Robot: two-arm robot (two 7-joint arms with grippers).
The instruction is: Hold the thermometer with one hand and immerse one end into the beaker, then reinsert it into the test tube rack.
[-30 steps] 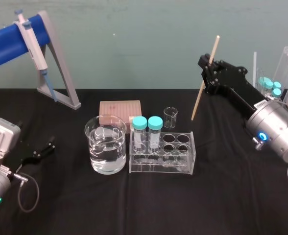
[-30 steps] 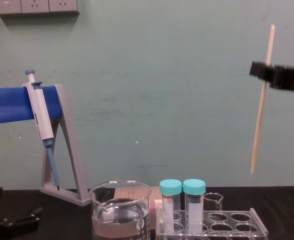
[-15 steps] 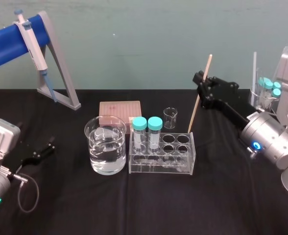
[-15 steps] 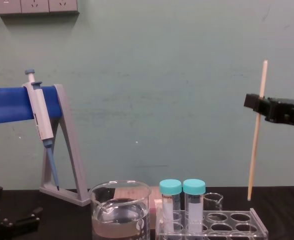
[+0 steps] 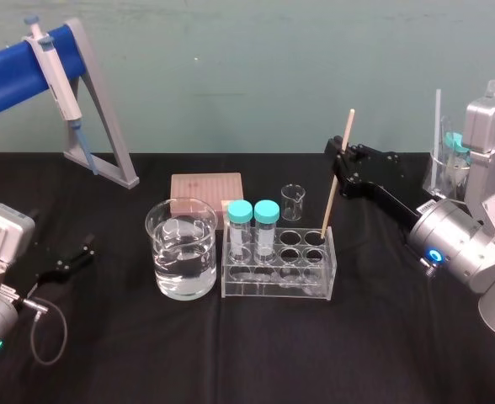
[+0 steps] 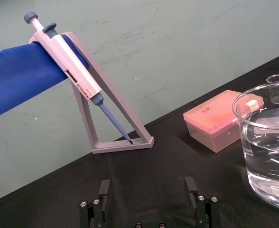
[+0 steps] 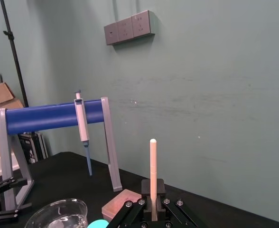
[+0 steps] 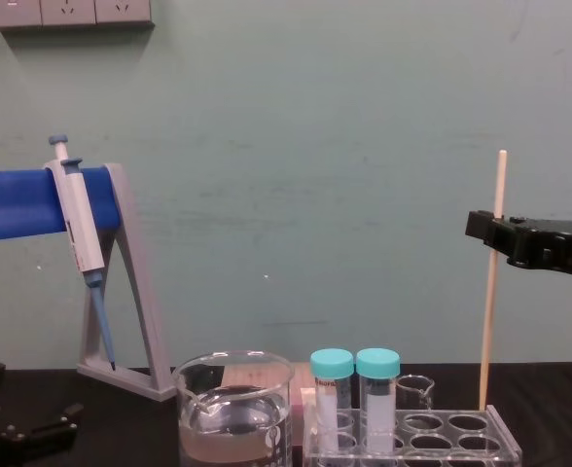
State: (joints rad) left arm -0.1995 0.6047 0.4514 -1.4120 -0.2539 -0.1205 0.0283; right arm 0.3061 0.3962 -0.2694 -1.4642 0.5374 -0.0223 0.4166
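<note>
Your black tablecloth (image 5: 231, 353), teal wall (image 5: 231, 76): 1 thermometer (image 5: 332, 199) near-upright (top leaning right), tip at test tube rack (image 5: 277, 288), pinched by right gripper (image 5: 340, 166); left gripper (image 6: 147, 187) spread, parked.

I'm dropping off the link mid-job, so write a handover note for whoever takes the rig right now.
Right claw: shut on the thermometer, holding it near upright over the test tube rack, lower tip at the back right hole.
Left claw: open, idle, low at the left of the table.
Beaker: left of the rack, holds clear liquid, apart from the thermometer.
Done: thermometer is at the rack; the dip cannot be confirmed here.
Left: seat it in the hole, release, withdraw.
</note>
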